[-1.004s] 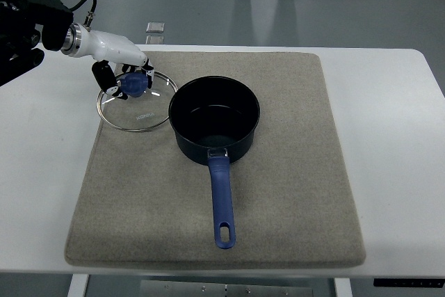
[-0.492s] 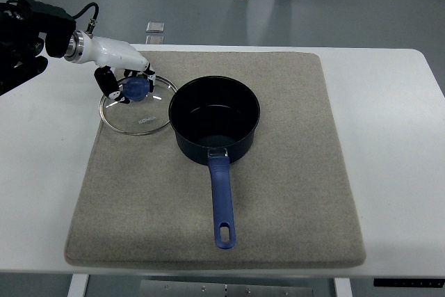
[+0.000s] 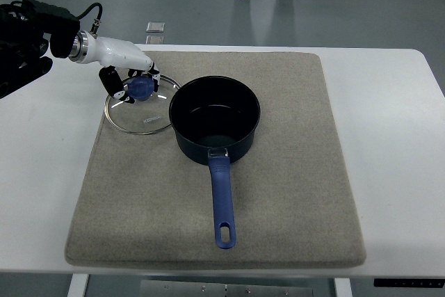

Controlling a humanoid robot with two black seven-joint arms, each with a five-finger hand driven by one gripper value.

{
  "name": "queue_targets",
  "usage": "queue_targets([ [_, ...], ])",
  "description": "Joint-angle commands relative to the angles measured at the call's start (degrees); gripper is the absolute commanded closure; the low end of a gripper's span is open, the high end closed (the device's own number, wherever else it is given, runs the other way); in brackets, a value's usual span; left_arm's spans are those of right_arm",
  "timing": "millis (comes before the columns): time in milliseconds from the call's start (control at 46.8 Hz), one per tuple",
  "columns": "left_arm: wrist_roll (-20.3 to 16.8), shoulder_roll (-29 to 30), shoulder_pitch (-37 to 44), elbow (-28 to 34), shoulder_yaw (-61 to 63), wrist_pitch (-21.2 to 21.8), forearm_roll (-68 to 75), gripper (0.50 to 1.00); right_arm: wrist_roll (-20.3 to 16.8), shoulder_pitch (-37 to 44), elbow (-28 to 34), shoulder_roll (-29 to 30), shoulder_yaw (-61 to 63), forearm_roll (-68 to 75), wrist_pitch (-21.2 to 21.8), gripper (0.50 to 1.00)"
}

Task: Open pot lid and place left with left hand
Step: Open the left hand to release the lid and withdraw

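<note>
Top view: pot (image 3: 214, 119) uncovered; left robot hand (image 3: 132, 83) clasps lid (image 3: 141, 107) knob.

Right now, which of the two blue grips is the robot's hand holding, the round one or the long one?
The round blue knob on the glass lid, held by the left hand. The pot's long blue handle lies untouched.

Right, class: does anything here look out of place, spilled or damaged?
Nothing stands out. The pot sits upright and empty on the mat, and the left hand holds the lid by its knob just left of it.
</note>
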Motion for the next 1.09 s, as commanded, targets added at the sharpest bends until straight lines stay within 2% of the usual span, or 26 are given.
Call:
queue_targets([
  [0,0.0,0.01,0.0,-0.01,0.23,0.55,0.22,1.0,0.0,0.01,0.0,0.0,0.0,0.0,0.0,0.583],
  [278,0.0,0.01,0.52,-0.36,0.15,0.9,-0.04,1.0,0.0,0.01,0.0,0.0,0.0,0.0,0.0,0.583],
  [299,0.0,0.01,0.7,-0.44,0.06,1.25,-0.21,0.895,0.0,0.01,0.0,0.0,0.0,0.0,0.0,0.583],
  [342,0.0,0.01,0.79,-0.53,-0.2,2.83,-0.39,0.644,0.0,0.01,0.0,0.0,0.0,0.0,0.0,0.583],
  [363,0.0,0.01,0.88,-0.53,-0.2,3.88,-0.39,0.556,0.0,0.01,0.0,0.0,0.0,0.0,0.0,0.583],
  [385,0.0,0.01,0.88,-0.53,-0.12,4.93,-0.39,0.517,0.0,0.01,0.0,0.0,0.0,0.0,0.0,0.583],
  [449,0.0,0.01,0.96,-0.62,0.15,6.09,-0.39,0.514,0.0,0.01,0.0,0.0,0.0,0.0,0.0,0.583],
  [1069,0.0,1.85,-0.61,-0.89,-2.48,6.53,-3.03,0.512,0.0,0.01,0.0,0.0,0.0,0.0,0.0,0.583],
])
